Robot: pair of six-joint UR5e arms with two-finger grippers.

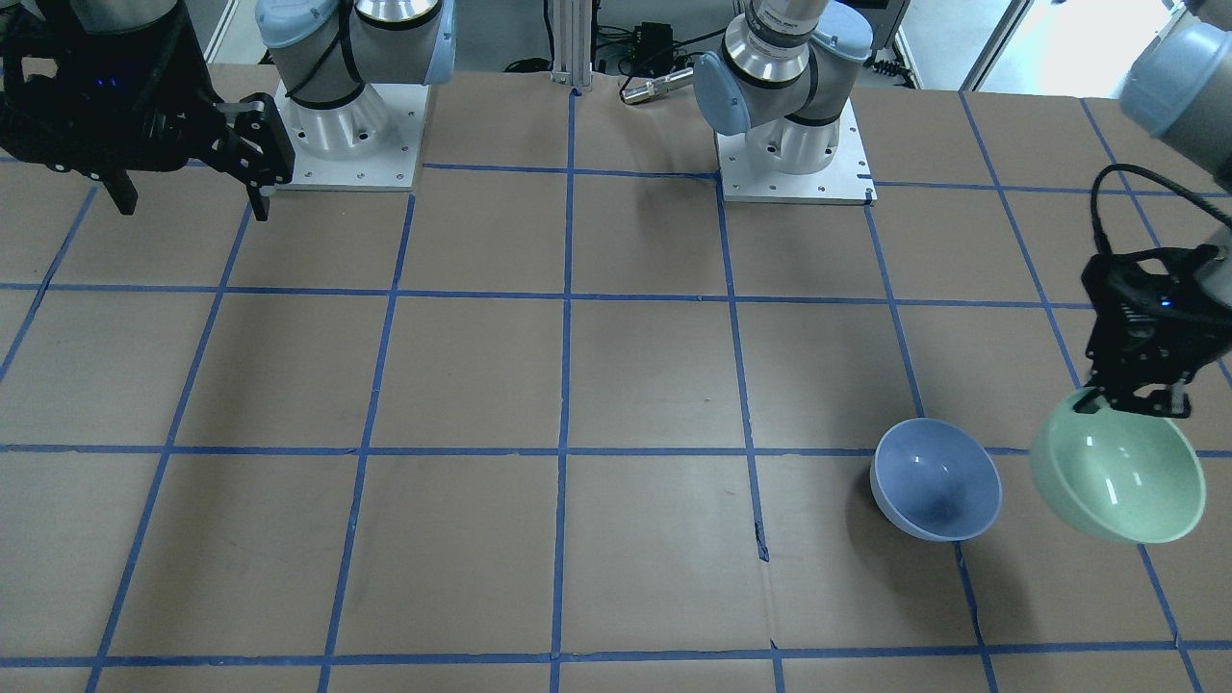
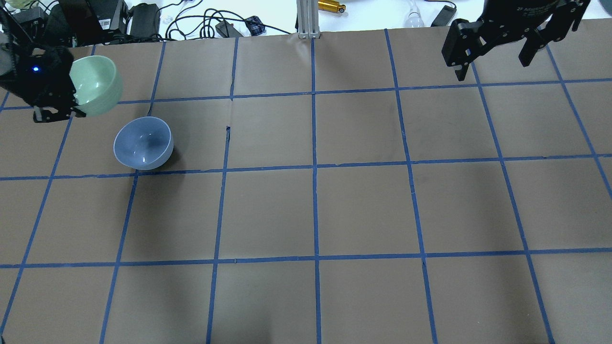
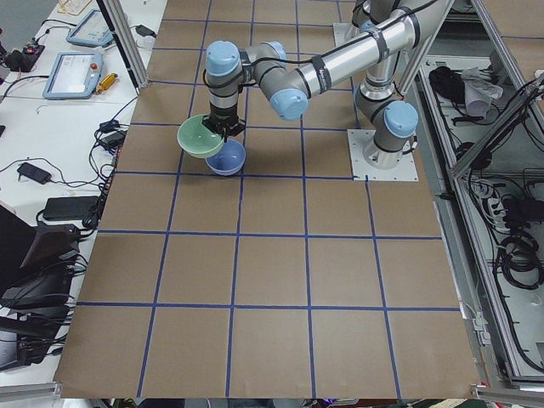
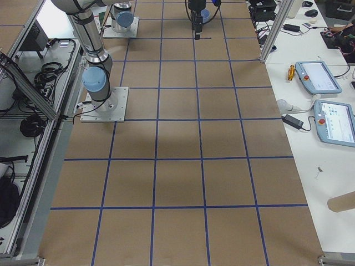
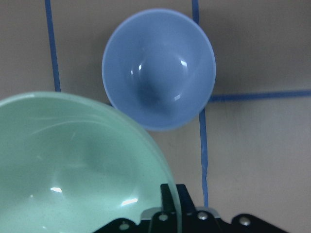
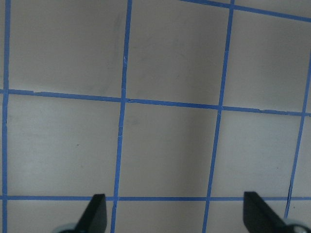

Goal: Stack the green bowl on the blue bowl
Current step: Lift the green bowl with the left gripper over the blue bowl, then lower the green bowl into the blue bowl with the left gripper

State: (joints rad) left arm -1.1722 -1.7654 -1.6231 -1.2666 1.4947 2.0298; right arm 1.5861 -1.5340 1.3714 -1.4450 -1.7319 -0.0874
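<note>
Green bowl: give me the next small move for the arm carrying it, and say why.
Probably shift the left gripper sideways until the green bowl is centred above the blue bowl. The green bowl hangs clamped by its rim, lifted and tilted, beside the blue bowl rather than over it. The blue bowl sits upright and empty on the table, so lowering now would likely miss it.

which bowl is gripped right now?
The green bowl: the left gripper pinches its rim and it hangs tilted. The blue bowl sits upright on the table beside it, ungripped.
</note>
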